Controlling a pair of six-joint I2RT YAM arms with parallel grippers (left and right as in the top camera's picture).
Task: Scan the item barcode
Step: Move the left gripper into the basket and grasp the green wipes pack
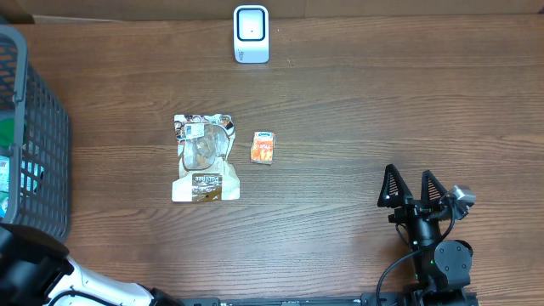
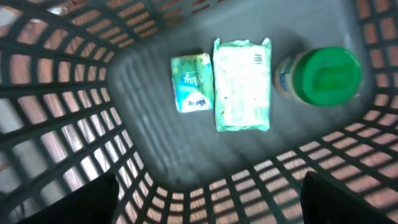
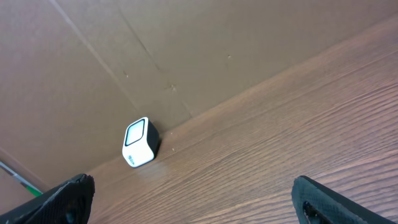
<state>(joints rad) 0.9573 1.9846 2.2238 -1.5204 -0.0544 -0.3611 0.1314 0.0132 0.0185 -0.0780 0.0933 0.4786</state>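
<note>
Starting closest in: the left hand [image 2: 208, 190] hangs over the grey basket [image 2: 62, 93] at the left edge of the counter [image 1: 357, 102], looking straight down into it. Its fingers [image 2: 81, 202] sit wide apart at the bottom corners of the wrist view with nothing between them, so it's released and empty. The right hand [image 1: 410, 183] is parked down at the near right of the counter, also spread wide and holding nothing, just pointing off toward the far side.

Progress-wise, I'd say nothing is being scanned at the moment. No item is in a grip and nothing sits in front of the scanner [image 1: 251, 34]. My guess is the left hand is lining up a pick from the basket, so the grab, the carry and the actual scan are all left for that one.

Counts:
- In the basket, three things lying side by side on the floor: a small green tissue pack [image 2: 193, 82], a white-and-green packet [image 2: 242, 84] and a jar [image 2: 320, 74] with a green lid.
- Mid-counter, two things: a snack pouch [image 1: 205, 158] and a little orange packet [image 1: 263, 147] just beside it. Can't tell if they've been through the scanner.
- Far edge: one scanner, standing upright, well apart from everything.
- One basket, two hands.
</note>
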